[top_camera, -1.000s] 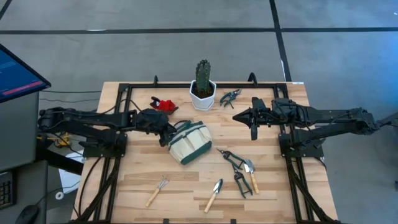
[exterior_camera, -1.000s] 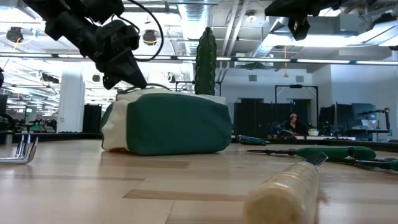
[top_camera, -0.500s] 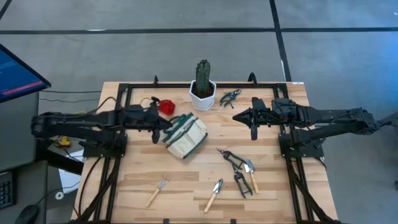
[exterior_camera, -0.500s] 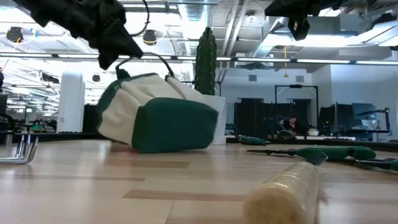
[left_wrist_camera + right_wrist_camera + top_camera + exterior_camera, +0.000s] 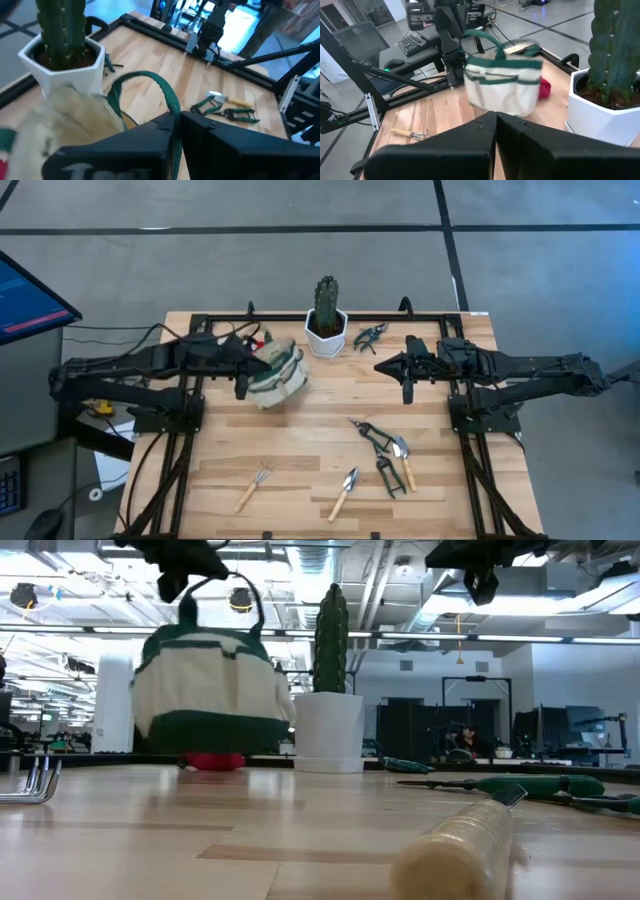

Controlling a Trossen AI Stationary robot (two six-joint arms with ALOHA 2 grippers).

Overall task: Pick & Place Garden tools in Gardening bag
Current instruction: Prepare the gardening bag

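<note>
- Wooden-handled fork (image 5: 253, 487) — lay at the table's near edge, about seven o'clock from centre, untouched.
- Small trowel (image 5: 344, 493) — near edge, about six o'clock, well apart from the fork.
- Green-handled shears (image 5: 378, 448) and a second trowel (image 5: 404, 460) — lay close together, about four o'clock.
- Gardening bag (image 5: 274, 373) — hung off the table by one green loop handle (image 5: 150, 86), upright, about ten o'clock; in the low view it cleared the boards, with the red pruner piece (image 5: 212, 761) on the table under it.
- Left gripper (image 5: 243, 366) — fingers pinched together on that handle, just beside the bag.
- Right gripper (image 5: 405, 370) — waited above the table about two o'clock, fingers closed on nothing.
- Dark pruning shears (image 5: 370, 336) — far side, about one o'clock.
- Cactus (image 5: 326, 306) in its white pot (image 5: 325, 336) — far edge, twelve o'clock, near the bag.
- Risk, judged: the bag, held by a single loop, could swing into the pot and tip it, or settle on the red piece and slump sideways, leaving its mouth unusable.
</note>
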